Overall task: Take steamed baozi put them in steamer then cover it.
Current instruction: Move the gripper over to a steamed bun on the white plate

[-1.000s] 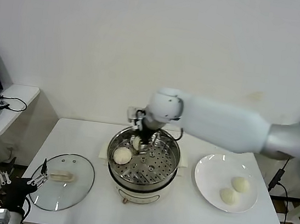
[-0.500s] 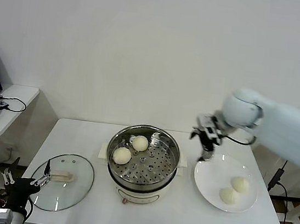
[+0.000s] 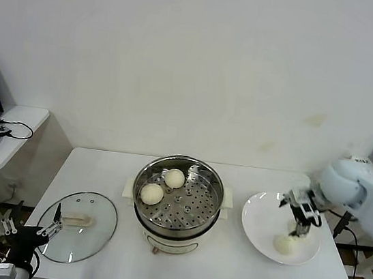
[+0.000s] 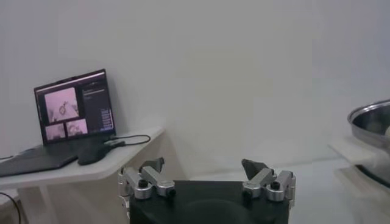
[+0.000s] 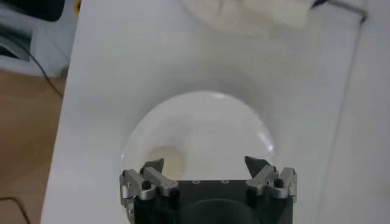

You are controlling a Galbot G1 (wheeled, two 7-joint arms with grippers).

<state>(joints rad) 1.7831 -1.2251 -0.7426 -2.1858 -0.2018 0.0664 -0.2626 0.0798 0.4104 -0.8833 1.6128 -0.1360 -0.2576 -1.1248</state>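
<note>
Right gripper (image 3: 298,216) sits over the white plate (image 3: 258,221), jaws spread wide and holding nothing. Right wrist view confirms it: both fingers apart, plate below, one bun partly visible by one finger.

Step in hand, as I judge it: fetching the third bun. Two buns (image 3: 164,186) already lie on the perforated tray of the steamer (image 3: 177,200), toward its far-left side. On the plate, one bun (image 3: 285,244) shows clearly just in front of the gripper; a second is probably hidden behind the fingers, cannot confirm.

Next move calls for: lowering so the open fingers straddle a bun, closing gently since the dough looks soft, then carrying it across to a bare patch of tray. Lid goes on last.

Glass lid (image 3: 78,227) lies flat on the table's left side, handle up, well apart from the pot. Left gripper (image 3: 26,232) waits raised by the table's front-left corner, open, empty.

Surface: plain white table (image 3: 224,268). Room: white wall, a side desk at left with a laptop (image 4: 73,109) and a mouse.
</note>
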